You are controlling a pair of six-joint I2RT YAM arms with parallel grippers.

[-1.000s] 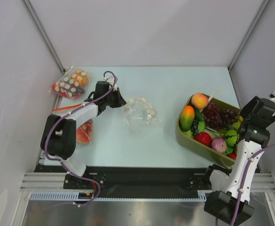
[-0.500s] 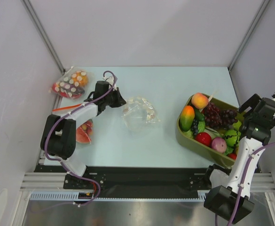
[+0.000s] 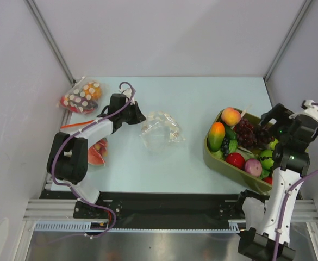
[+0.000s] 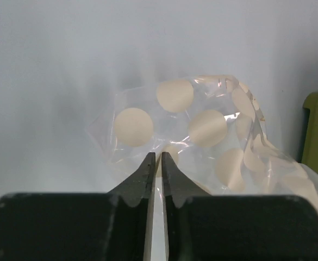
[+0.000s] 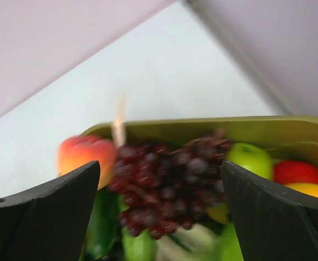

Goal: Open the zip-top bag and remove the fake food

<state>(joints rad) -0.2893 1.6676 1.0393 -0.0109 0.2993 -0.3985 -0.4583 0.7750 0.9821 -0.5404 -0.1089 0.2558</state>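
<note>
Looking down from the top, you've got the bag (image 3: 160, 130) lying crumpled and clear on the table (image 3: 191, 98), near the middle, well apart from the tray (image 3: 209, 155). Your left gripper (image 3: 141, 119) sits right at the bag's left edge, tips touching the film. Over on the right, the green tray holds the peach (image 3: 231, 116) at its far left corner, the orange-yellow fruit (image 3: 216, 136) just beside it, and the grapes (image 3: 248, 132) in the middle. Your right gripper (image 3: 269, 120) hangs over the tray's right side, above the grapes, carrying nothing. Left wrist now: the jaws are pressed almost together, only a sliver showing between the tips, and the bag's white dots fill the view just past them. Whether a fold of film is nipped in there, you can't tell from here. The tray's green wall peeks in at the right edge. Right wrist: the picture is blurred, but your jaws stand spread wide, one at each side, with the grapes below and between them, the peach to their left and a green fruit (image 5: 248, 159) to their right, all inside the tray
</note>
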